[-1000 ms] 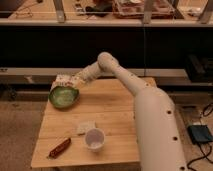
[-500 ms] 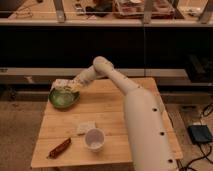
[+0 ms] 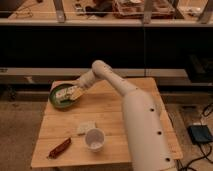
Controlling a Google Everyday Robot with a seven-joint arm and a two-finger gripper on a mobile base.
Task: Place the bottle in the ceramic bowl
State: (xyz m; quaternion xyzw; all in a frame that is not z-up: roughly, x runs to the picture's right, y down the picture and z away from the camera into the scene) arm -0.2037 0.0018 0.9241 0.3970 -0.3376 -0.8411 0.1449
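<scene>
Camera view gives you the wooden counter (image 3: 117, 117) from above and in front, with your robot's white arm (image 3: 135, 107) rising from the lower right and reaching across to the far left corner. Your claw (image 3: 75, 92) sits at the end of that arm, right over the ceramic bowl (image 3: 54, 102), which stands at the counter's back left corner, close to both edges. The bottle (image 3: 64, 93) shows against the bowl's inside, by the claw. You cannot tell whether the claw is pinching the bottle or has let go of it, since the separate fingers do not resolve. You cannot tell whether the bottle already touches the bowl's floor or hangs just above it.

Nearer to you on the counter, a white cup (image 3: 94, 139) stands upright with its mouth open to the camera. Just behind and left of it lies a flat pale packet (image 3: 85, 127), almost touching the cup's rim. Further left, close to the front edge, a reddish-brown elongated item (image 3: 59, 147) lies at a slant, well apart from the bowl.

Behind the counter you see a dark shelf unit (image 3: 75, 45), and on the floor to the right a dark box with cables (image 3: 200, 134).
</scene>
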